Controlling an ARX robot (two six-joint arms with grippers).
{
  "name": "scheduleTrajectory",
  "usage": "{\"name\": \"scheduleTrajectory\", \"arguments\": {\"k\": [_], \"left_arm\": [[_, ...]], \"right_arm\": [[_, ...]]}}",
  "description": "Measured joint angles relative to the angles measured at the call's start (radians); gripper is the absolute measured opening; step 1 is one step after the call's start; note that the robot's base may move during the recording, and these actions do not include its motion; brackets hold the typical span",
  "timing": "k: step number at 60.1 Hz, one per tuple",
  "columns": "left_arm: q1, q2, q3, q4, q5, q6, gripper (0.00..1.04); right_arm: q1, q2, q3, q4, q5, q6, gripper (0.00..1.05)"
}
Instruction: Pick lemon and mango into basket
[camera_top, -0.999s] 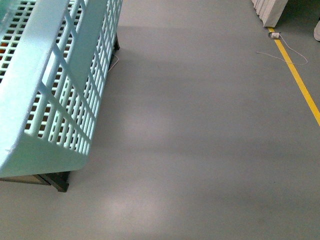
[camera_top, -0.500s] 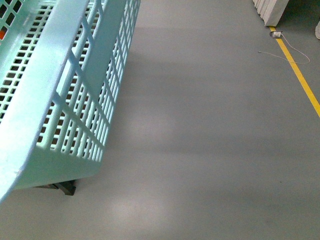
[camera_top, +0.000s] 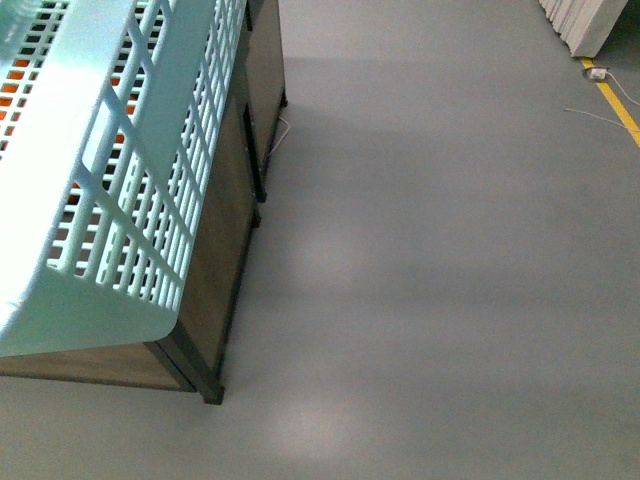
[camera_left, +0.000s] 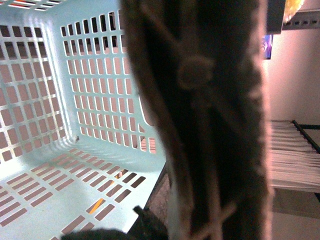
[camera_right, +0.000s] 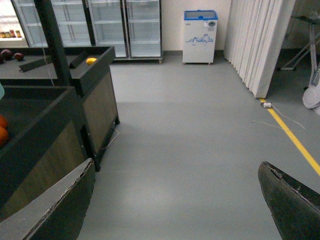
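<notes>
The pale aqua basket (camera_top: 110, 170) fills the upper left of the front view, tilted, with orange showing through its slots. In the left wrist view I see its slotted inside (camera_left: 60, 150), empty as far as it shows. Its brown ribbed handle (camera_left: 210, 125) stands close in front. My left gripper (camera_left: 192, 225) is shut on the basket, its fingers mostly hidden by the handle. My right gripper (camera_right: 175, 210) is open and empty above the grey floor. A small yellow fruit (camera_right: 91, 61) lies in a far bin, too small to tell if it is the lemon. I cannot make out the mango.
A dark wooden display stand (camera_top: 235, 200) sits under the basket and shows in the right wrist view (camera_right: 95, 100), with orange fruits (camera_right: 2, 131) and dark red fruits (camera_right: 7, 54). Glass-door fridges (camera_right: 125, 25), a small white freezer (camera_right: 200, 35), white panels (camera_right: 255, 45) and a yellow floor line (camera_right: 295, 140) stand beyond.
In the front view the basket swung right, then back left. The dark stand under it now shows far more, and the yellow floor line has slid toward the right edge.
</notes>
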Motion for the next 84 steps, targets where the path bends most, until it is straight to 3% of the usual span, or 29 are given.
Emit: {"name": "scheduleTrajectory", "arguments": {"k": [84], "left_arm": [[0.000,0.000,0.000,0.000,0.003,0.000,0.05]], "right_arm": [[0.000,0.000,0.000,0.001,0.000,0.000,0.96]]}}
